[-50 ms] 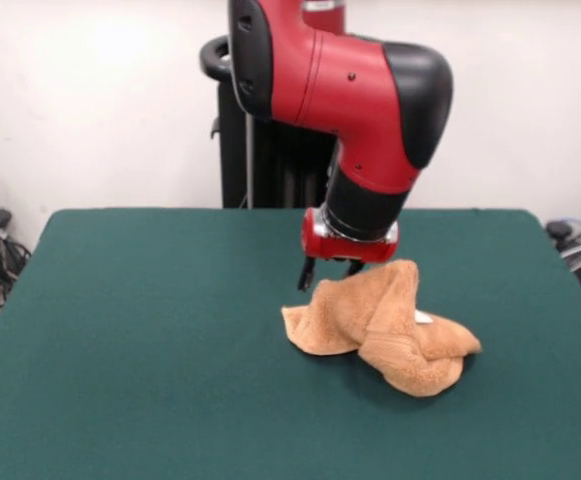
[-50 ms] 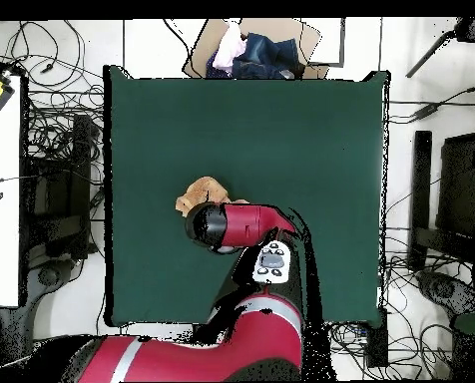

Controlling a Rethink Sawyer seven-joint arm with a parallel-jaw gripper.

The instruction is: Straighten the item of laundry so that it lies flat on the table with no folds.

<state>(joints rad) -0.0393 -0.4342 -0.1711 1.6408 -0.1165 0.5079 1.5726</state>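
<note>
Green felt of the table (image 1: pixel 130 380) fills the view nearest you, broad, flat and bare. On it, right of centre, the towel (image 1: pixel 385 325) sits bunched in a soft terry heap, orange-tan, twisted over itself, one peak raised toward the arm (image 1: pixel 355 100). You are at the first step: nothing is spread yet. The jaws (image 1: pixel 328 272) hang just behind that peak, at the heap's far edge; they stand apart, not pinching cloth. Next you likely need an edge or corner drawn outward to undo the twist.
</note>
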